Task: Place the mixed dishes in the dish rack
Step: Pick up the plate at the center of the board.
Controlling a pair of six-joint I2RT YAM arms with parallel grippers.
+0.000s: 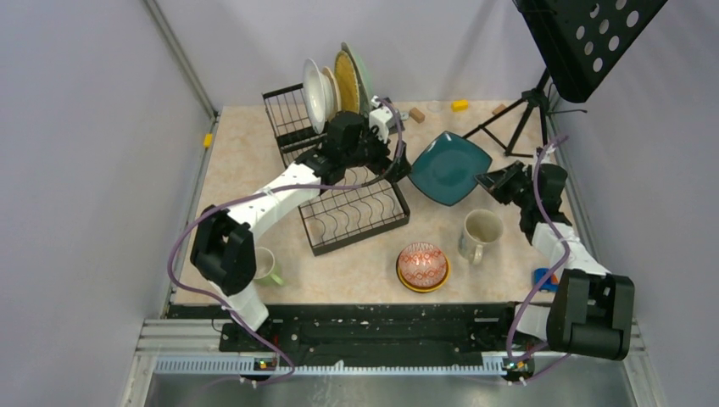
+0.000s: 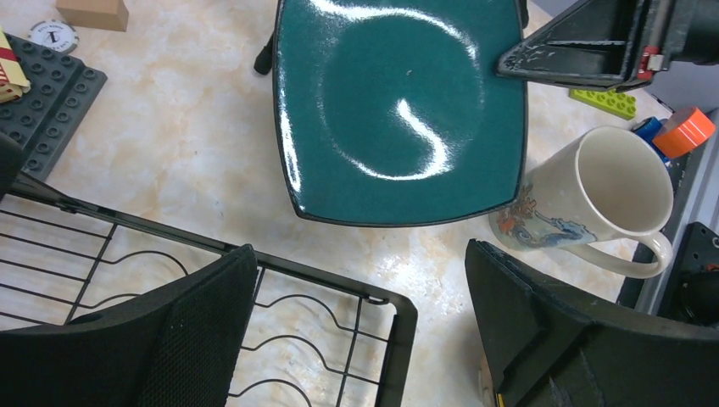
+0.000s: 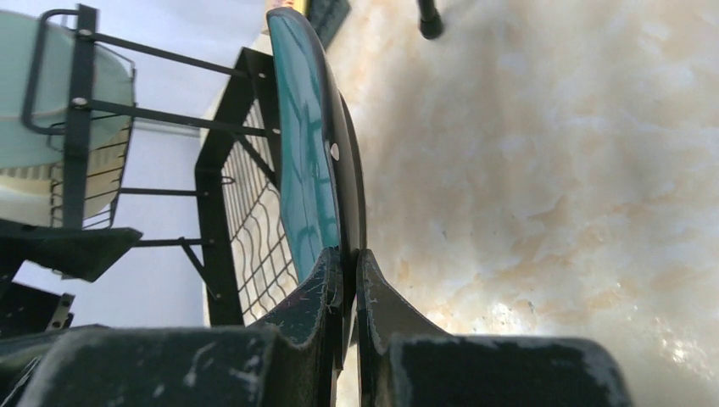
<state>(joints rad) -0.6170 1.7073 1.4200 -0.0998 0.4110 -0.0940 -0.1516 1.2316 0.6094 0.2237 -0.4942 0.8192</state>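
The dark teal plate (image 1: 448, 168) is held by its right rim in my right gripper (image 1: 496, 181), tilted off the table; the right wrist view shows the jaws shut on its edge (image 3: 348, 271). My left gripper (image 2: 356, 280) is open and empty over the corner of the dish rack's lower tray (image 2: 398, 314), just short of the plate (image 2: 398, 110). The dish rack (image 1: 292, 119) holds a white plate (image 1: 318, 93), a cream-yellow plate (image 1: 343, 80) and a pale teal plate (image 1: 360, 76) upright. The cream mug (image 1: 481, 233), stacked bowls (image 1: 422, 264) and light-green mug (image 1: 267, 267) stand on the table.
A black tripod music stand (image 1: 526, 119) stands at the back right, one foot near the plate. Small blocks (image 1: 459, 105) lie along the back edge and a blue toy (image 1: 543, 278) by the right arm. A grey baseplate (image 2: 42, 93) lies to the right of the rack's back part.
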